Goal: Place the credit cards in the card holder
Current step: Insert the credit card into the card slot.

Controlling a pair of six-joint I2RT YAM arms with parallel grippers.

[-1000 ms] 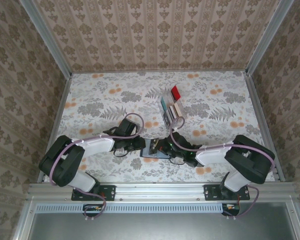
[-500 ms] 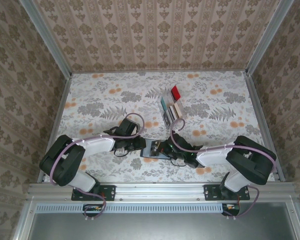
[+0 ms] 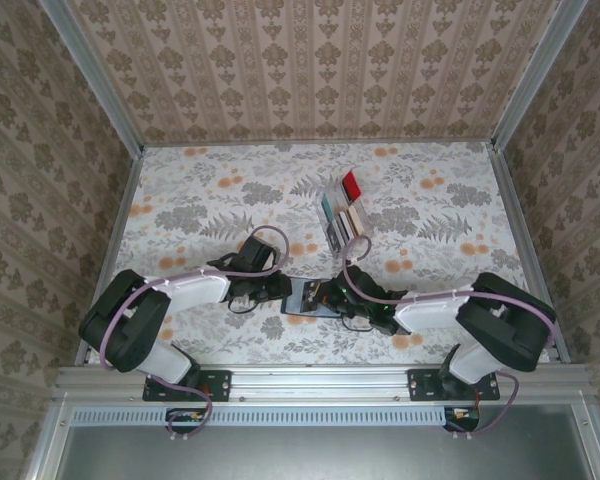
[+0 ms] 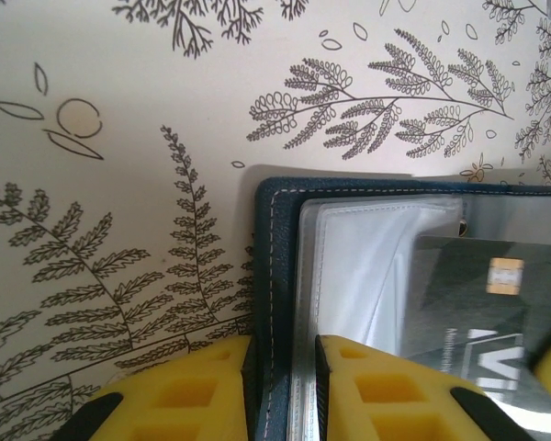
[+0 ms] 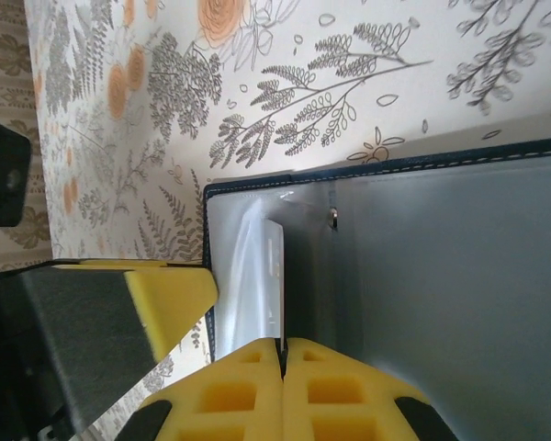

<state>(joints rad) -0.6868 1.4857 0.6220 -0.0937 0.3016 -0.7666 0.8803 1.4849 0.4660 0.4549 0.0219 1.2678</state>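
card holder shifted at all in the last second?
No. The card holder stays in the same spot below the rack in the top view, with the left gripper clamped on its edge.

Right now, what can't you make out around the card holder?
- Top external: card holder mostly covered by left gripper and right gripper.
- Left wrist: dark card cut off at frame edge.
- Top external: cards in clear rack too small to count.

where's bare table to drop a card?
Bare cloth between the card rack and left wall, and between it and the right wall. Crowded near centre: left gripper clamps the card holder, right gripper pinches a dark card in it.
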